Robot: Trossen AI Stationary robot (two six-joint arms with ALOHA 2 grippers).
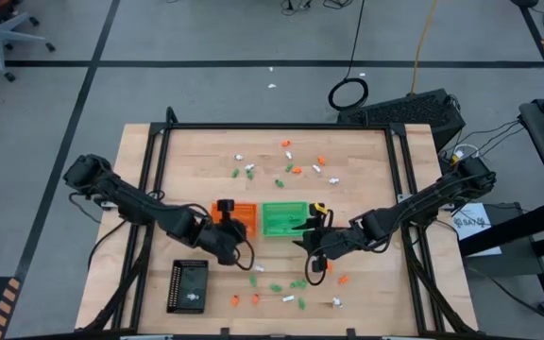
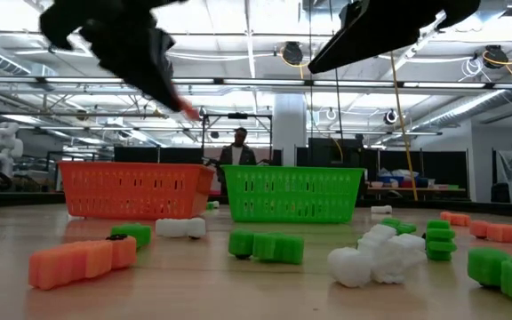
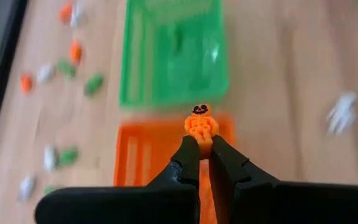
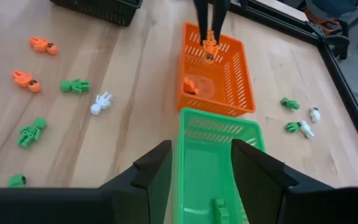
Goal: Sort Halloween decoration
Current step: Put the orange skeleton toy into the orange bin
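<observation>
Halloween decoration pieces (image 1: pixel 291 170) lie scattered over the wooden worktop (image 1: pixel 366 189); a person, I think, stands far behind. Left pincer (image 3: pixel 204 149) pinches an orange skeleton (image 3: pixel 201 126) above the orange tray (image 4: pixel 216 78). Right pincer (image 4: pixel 201 163) gapes empty over the green tray (image 4: pixel 213 171).

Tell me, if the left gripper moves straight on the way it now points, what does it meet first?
Probably the orange tray. The left gripper, shut on an orange skeleton trinket, points down over that tray in its wrist view; the right wrist view also shows it above the tray. How high it hangs is unclear.
</observation>
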